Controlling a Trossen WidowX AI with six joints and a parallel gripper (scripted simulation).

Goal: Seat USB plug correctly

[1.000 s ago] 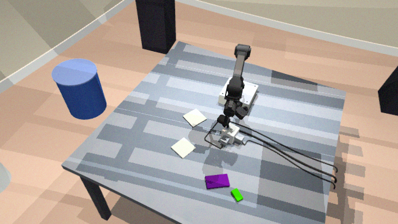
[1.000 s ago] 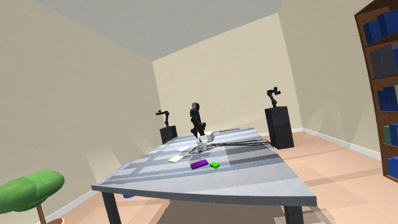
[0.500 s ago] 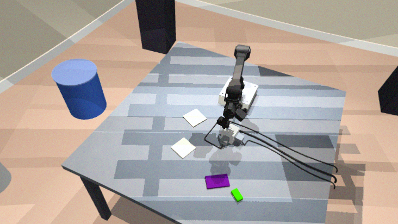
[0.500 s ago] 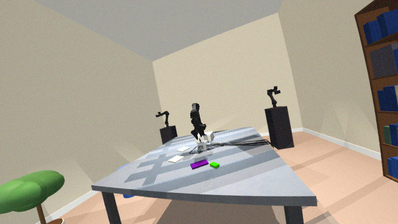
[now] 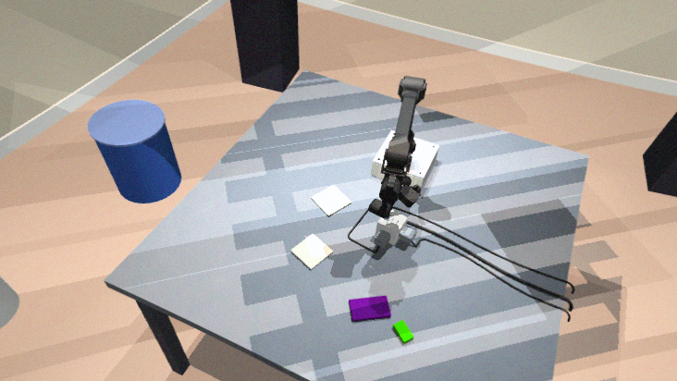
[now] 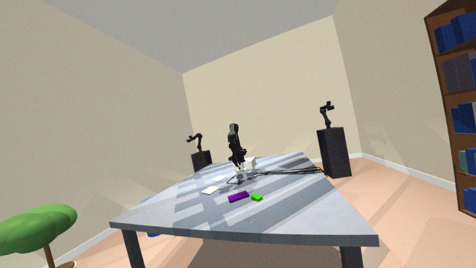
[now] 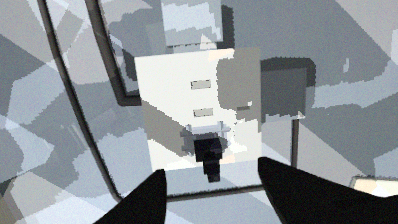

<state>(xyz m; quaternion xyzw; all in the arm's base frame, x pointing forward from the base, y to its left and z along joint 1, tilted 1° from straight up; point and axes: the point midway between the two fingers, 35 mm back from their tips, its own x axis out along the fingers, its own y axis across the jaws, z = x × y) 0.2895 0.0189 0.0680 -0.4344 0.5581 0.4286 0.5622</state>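
The white power cube (image 5: 399, 224) (image 6: 242, 173) (image 7: 165, 80) stands on the table in front of the arm's base. In the wrist view its top shows two slots in a row. The black USB plug (image 7: 207, 149) stands in line with them, near the lower edge of that top, with a narrower black end toward the bottom. How deep it sits cannot be told. My gripper (image 7: 212, 170) is above the cube, pointing down, and partly open. The fingertips are well apart, one on each side of the plug's narrow end, with gaps on both sides. The top and exterior views do not show the plug clearly.
Blocky plugs (image 7: 192, 22) (image 7: 283, 92) stick out of the cube's sides. Black cables (image 5: 478, 246) (image 7: 77, 115) loop around it and run over the table edge. Two pale squares (image 5: 330, 200) (image 5: 311, 251), a purple block (image 5: 369, 308) and a green block (image 5: 402, 331) lie on the table.
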